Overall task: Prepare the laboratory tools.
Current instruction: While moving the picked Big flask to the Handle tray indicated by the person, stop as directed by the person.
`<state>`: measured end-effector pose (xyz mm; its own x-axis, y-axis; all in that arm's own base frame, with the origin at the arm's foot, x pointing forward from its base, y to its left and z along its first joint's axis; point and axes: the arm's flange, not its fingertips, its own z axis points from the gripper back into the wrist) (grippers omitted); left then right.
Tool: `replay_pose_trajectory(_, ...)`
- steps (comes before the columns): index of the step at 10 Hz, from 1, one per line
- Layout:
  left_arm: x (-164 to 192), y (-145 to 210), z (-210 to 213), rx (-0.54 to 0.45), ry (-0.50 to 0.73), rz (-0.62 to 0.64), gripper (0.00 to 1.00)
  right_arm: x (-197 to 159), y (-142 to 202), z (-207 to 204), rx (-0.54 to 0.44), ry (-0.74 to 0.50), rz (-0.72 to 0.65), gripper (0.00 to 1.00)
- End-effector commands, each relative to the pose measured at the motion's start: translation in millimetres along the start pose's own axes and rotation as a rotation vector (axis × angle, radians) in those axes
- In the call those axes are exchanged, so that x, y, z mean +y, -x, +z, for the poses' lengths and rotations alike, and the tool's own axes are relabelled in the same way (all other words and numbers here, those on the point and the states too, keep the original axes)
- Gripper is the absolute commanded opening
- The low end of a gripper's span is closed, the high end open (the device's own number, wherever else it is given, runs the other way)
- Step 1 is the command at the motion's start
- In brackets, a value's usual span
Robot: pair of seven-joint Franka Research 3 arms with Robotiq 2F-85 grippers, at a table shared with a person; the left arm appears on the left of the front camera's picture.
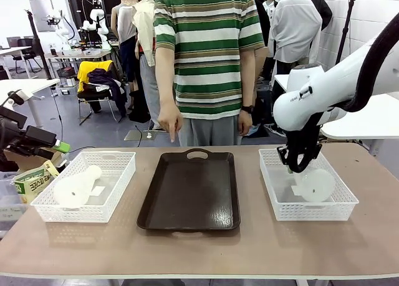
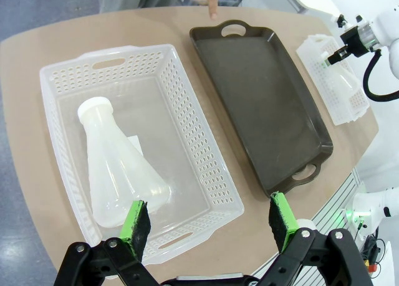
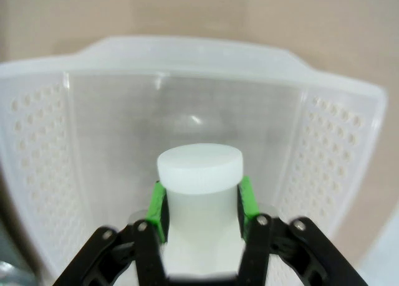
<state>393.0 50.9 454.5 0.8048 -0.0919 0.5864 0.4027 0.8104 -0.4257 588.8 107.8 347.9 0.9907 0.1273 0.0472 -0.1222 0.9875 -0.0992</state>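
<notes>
One frosted-white flask (image 1: 78, 187) lies on its side in the left white basket (image 1: 118, 192); from the left wrist it appears as a flask (image 2: 115, 167) with its cap toward the far end of the basket (image 2: 106, 57). My left gripper (image 2: 209, 220) hovers open above that basket's near rim, holding nothing; in the front view this gripper (image 1: 57, 147) hangs off the table's left edge. A second flask (image 1: 316, 185) lies in the right basket (image 1: 346, 202). My right gripper (image 3: 201, 205) is shut on the neck of this flask (image 3: 199, 167), just below its cap, low inside the basket (image 3: 187, 105).
A dark brown tray (image 1: 190, 192) lies bare between the baskets. A person stands at the far side, one hand (image 1: 169, 123) pointing a finger down at the table edge by the tray's far left corner. A green-and-white box (image 1: 34, 180) sits off the left edge.
</notes>
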Motion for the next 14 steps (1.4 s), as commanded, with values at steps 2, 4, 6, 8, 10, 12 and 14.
replay_pose_trajectory(2,3,1,-1,-0.013,0.021,-0.015,1.0,-10,7,88,-0.065,0.044,-0.061,0.0)
replay_pose_trajectory(4,3,1,-1,-0.013,0.021,-0.015,1.0,3,7,145,-0.111,0.001,-0.032,0.0)
replay_pose_trajectory(6,3,1,-1,-0.013,0.021,-0.015,1.0,45,6,197,-0.179,-0.011,0.035,0.0)
replay_pose_trajectory(8,3,1,-1,-0.013,0.021,-0.015,1.0,113,-2,228,-0.205,-0.024,0.135,0.0)
replay_pose_trajectory(10,3,1,-1,-0.013,0.021,-0.015,1.0,181,-14,230,-0.203,-0.044,0.21,0.0)
replay_pose_trajectory(12,3,1,-1,-0.013,0.021,-0.015,1.0,242,-33,206,-0.16,-0.061,0.27,0.0)
replay_pose_trajectory(14,3,1,-1,-0.013,0.021,-0.015,1.0,281,-47,174,-0.104,-0.069,0.3,0.0)
